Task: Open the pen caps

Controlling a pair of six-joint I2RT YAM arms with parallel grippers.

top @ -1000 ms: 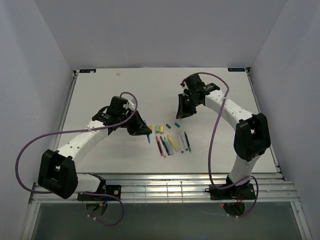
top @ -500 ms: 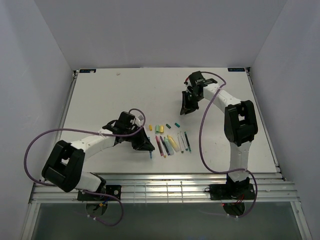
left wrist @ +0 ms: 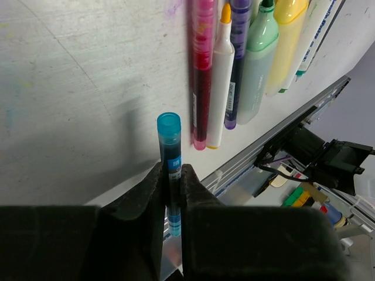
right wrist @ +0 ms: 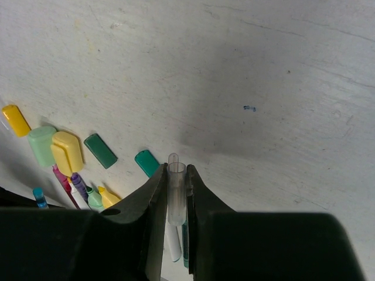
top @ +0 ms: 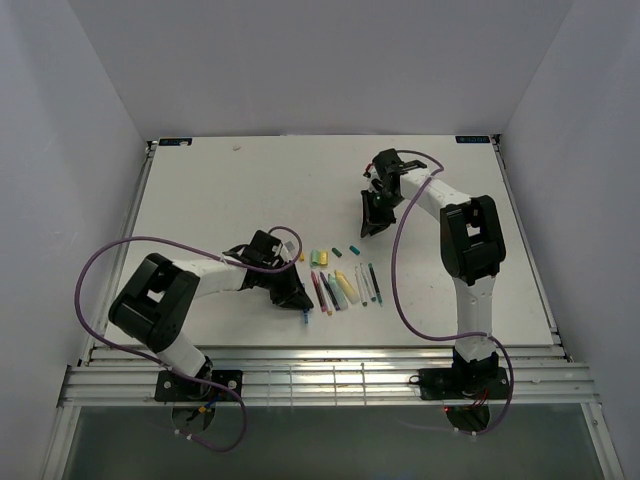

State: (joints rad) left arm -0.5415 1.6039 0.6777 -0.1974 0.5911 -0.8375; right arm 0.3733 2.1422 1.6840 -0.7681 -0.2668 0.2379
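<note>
My left gripper (top: 297, 298) is low over the table, left of the row of uncapped pens (top: 340, 288). Its jaws (left wrist: 170, 170) are shut on a blue pen (left wrist: 169, 137), whose teal end points ahead, level with the near ends of a pink pen (left wrist: 201, 76) and a white pen (left wrist: 220, 82). My right gripper (top: 368, 228) hangs behind the row, shut (right wrist: 176, 170) on a clear pen cap (right wrist: 176, 187). Loose caps lie on the table below it: small yellow (right wrist: 15, 119), pale green (right wrist: 41, 145), yellow (right wrist: 67, 152), dark teal (right wrist: 100, 150) and teal (right wrist: 146, 162).
A green highlighter (left wrist: 258, 64) and a yellow highlighter (left wrist: 284, 41) lie in the row beside a purple pen (left wrist: 237, 64). The table's front edge with its metal rails (top: 320, 355) runs just past the pens' near ends. Grey walls close in the table on three sides.
My left gripper has carried the blue pen toward the front edge, down to the left end of the pen row. The right gripper has come down toward the table, still holding the clear cap.
</note>
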